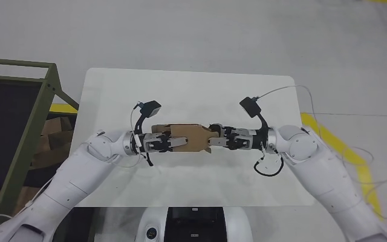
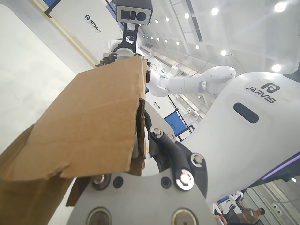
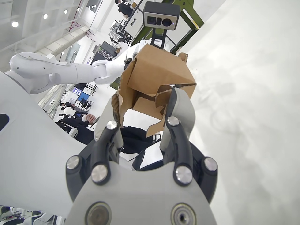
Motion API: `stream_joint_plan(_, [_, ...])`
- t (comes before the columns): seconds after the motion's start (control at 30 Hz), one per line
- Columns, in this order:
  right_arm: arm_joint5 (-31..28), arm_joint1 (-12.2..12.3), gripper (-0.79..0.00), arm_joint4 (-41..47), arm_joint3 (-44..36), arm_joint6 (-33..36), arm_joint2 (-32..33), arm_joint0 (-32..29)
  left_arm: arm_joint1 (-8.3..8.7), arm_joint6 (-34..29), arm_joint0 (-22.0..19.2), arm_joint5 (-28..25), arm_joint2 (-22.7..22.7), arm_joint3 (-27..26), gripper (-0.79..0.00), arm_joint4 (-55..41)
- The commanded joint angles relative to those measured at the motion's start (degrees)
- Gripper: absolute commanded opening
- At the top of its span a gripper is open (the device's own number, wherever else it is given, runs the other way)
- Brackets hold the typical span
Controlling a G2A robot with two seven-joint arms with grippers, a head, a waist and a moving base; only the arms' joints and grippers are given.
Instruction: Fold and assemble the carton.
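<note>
While it was held off the white tabletop (image 1: 181, 91) between the two arms, the carton (image 1: 188, 138) lay with its long axis running side to side, from one end effector to the other. One end faced the robot's left and the other its right. It hung over the middle of the tabletop, nearer the robot's edge than the far one. Its brown walls were partly squared up, and the flaps at both ends were loose and ragged.

The left end effector (image 1: 174, 143) had the carton's left end. In the left wrist view, a broad cardboard panel covered one side of it, and the panel's corrugated edge sat just beside the one dark finger (image 2: 171, 148) that showed. It appeared closed on that wall.

The right end effector (image 3: 145, 99) met the carton's open right end with its jaws standing well apart. One finger (image 3: 180, 113) had its tip tucked just inside the opening, against the wall there. The other touched a torn flap hanging off the carton's side. Bent flaps filled the gap between them.

An olive-green frame (image 1: 30, 121) stood beside the tabletop on the robot's left.
</note>
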Motion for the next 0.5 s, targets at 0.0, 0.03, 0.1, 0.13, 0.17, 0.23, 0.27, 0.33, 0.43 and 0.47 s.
stream_joint_plan(0.0, [0.0, -0.1, -0.409, 0.2, 0.3, 0.2, -0.2, 0.2, 0.16, 0.2, -0.2, -0.2, 0.3, 0.1, -0.785, -0.1])
stream_joint_plan(0.03, [0.0, -0.2, -0.406, 0.2, 0.4, 0.2, -0.2, 0.3, 0.22, 0.3, -0.2, -0.3, 0.4, 0.2, -0.785, -0.2])
stream_joint_plan(0.1, [0.0, -0.2, -0.403, 0.3, 0.7, 0.2, -0.3, 0.3, 0.35, 0.5, -0.4, -0.4, 0.7, 0.4, -0.785, -0.4])
stream_joint_plan(0.13, [0.0, -0.3, -0.400, 0.3, 0.8, 0.2, -0.3, 0.3, 0.41, 0.5, -0.5, -0.5, 0.8, 0.4, -0.785, -0.4])
stream_joint_plan(0.17, [-0.1, -0.3, -0.400, 0.3, 0.9, 0.3, -0.3, 0.3, 0.46, 0.6, -0.5, -0.6, 1.0, 0.4, -0.785, -0.5])
stream_joint_plan(0.23, [0.0, -0.4, -0.400, 0.3, 1.2, 0.2, -0.4, 0.3, 0.58, 0.8, -0.7, -0.8, 1.2, 0.3, -0.785, -0.5])
stream_joint_plan(0.27, [0.0, -0.4, -0.403, 0.3, 1.3, 0.2, -0.4, 0.3, 0.64, 0.9, -0.7, -0.9, 1.4, 0.3, -0.785, -0.5])
stream_joint_plan(0.33, [-0.1, -0.5, -0.403, 0.4, 1.5, 0.2, -0.5, 0.3, 0.77, 1.2, -0.9, -1.2, 1.6, 0.2, -0.785, -0.6])
stream_joint_plan(0.43, [-0.2, -0.7, -0.409, 0.4, 1.9, 0.1, -0.6, 0.3, 0.98, 1.6, -1.0, -1.6, 2.0, 0.0, -0.785, -0.6])
stream_joint_plan(0.47, [-0.2, -0.7, -0.409, 0.5, 2.1, 0.2, -0.6, 0.4, 1.06, 1.7, -1.0, -1.7, 2.1, -0.1, -0.785, -0.7])
